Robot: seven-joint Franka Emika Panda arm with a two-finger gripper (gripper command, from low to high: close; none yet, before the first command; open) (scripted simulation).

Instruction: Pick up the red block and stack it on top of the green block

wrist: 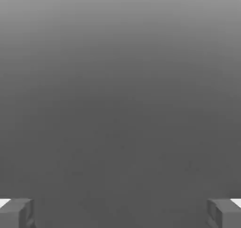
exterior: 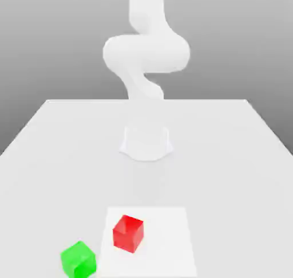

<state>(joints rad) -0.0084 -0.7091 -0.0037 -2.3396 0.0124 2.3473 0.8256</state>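
A red block (exterior: 128, 233) rests on the white table (exterior: 229, 156) near its front edge, on a lighter square patch. The green block (exterior: 78, 259) sits on the table a short way toward the exterior view's left of the red one and slightly nearer the front, with a small gap between them. In the hand view my gripper (wrist: 120, 214) is open: its two grey fingertips (wrist: 16, 213) stand far apart with nothing between them, and plain grey background lies beyond. Neither block is in the hand view.
The pale arm (exterior: 146, 53) rises from its round base (exterior: 146, 142) at the table's middle and bends overhead. The lighter square patch (exterior: 169, 242) lies at the front centre.
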